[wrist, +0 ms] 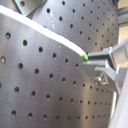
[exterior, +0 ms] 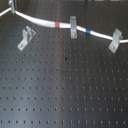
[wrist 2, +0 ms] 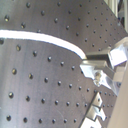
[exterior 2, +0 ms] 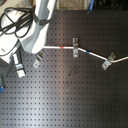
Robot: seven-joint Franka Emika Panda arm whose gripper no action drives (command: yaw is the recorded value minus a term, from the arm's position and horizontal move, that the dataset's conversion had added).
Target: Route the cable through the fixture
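Observation:
The white cable (exterior: 45, 21) runs from the first exterior view's upper left to its right, with a red band (exterior: 58, 24) and a blue band (exterior: 89, 31). It lies behind the fixture (exterior: 26, 38), the wide left bracket, not in its fork. The fixture also shows in the second exterior view (exterior 2: 37, 60), below the cable (exterior 2: 52, 47). In both wrist views the cable (wrist: 45, 32) (wrist 2: 50, 40) runs between the fingers of my gripper (wrist: 88, 59) (wrist 2: 88, 65), which is shut on it. The arm (exterior 2: 35, 30) hides the gripper in the second exterior view.
The cable passes through a middle bracket (exterior: 74, 27) (exterior 2: 75, 48) and a right bracket (exterior: 115, 41) (exterior 2: 107, 61). All stand on a black perforated board (exterior: 65, 90). Black hoses (exterior 2: 17, 22) hang on the arm at the second exterior view's left.

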